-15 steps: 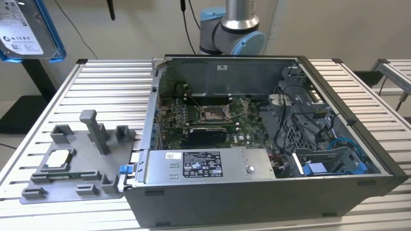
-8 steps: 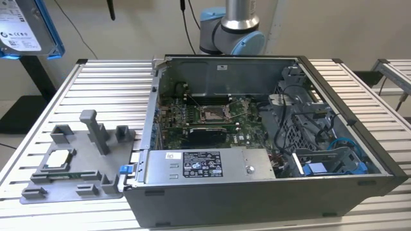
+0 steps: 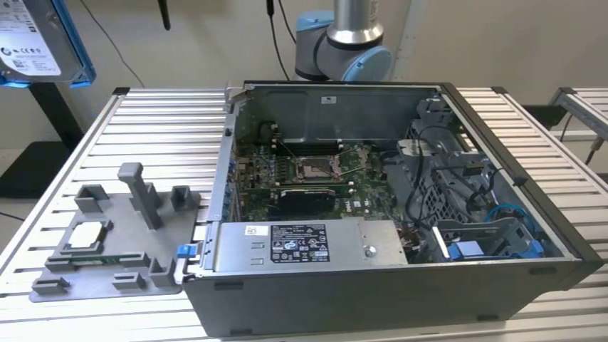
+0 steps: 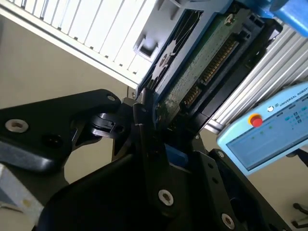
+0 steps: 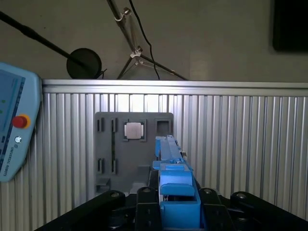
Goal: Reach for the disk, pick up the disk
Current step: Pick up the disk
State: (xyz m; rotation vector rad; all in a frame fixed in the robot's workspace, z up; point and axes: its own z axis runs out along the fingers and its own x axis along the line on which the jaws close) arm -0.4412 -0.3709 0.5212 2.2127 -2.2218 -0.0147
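The disk [image 3: 33, 43], silver-grey with a white label and blue rails, hangs high at the exterior view's upper left, well above the table. In the first wrist view I see it edge-on as a blue rail [image 5: 171, 168] rising from between my black fingers, with my gripper [image 5: 172, 195] shut on it. The second wrist view shows the disk's [image 4: 202, 62] green circuit-board underside and connector, and the gripper [image 4: 153, 120] clamped on its end.
An open computer case [image 3: 513, 235] fills the table's middle, with a long grey metal box [image 3: 304, 246] at its front. Beside it lies a grey fixture tray [image 3: 114, 278] holding a small square chip [image 5: 133, 130]. A teach pendant [image 5: 14, 125] hangs near the slatted table [image 3: 161, 135].
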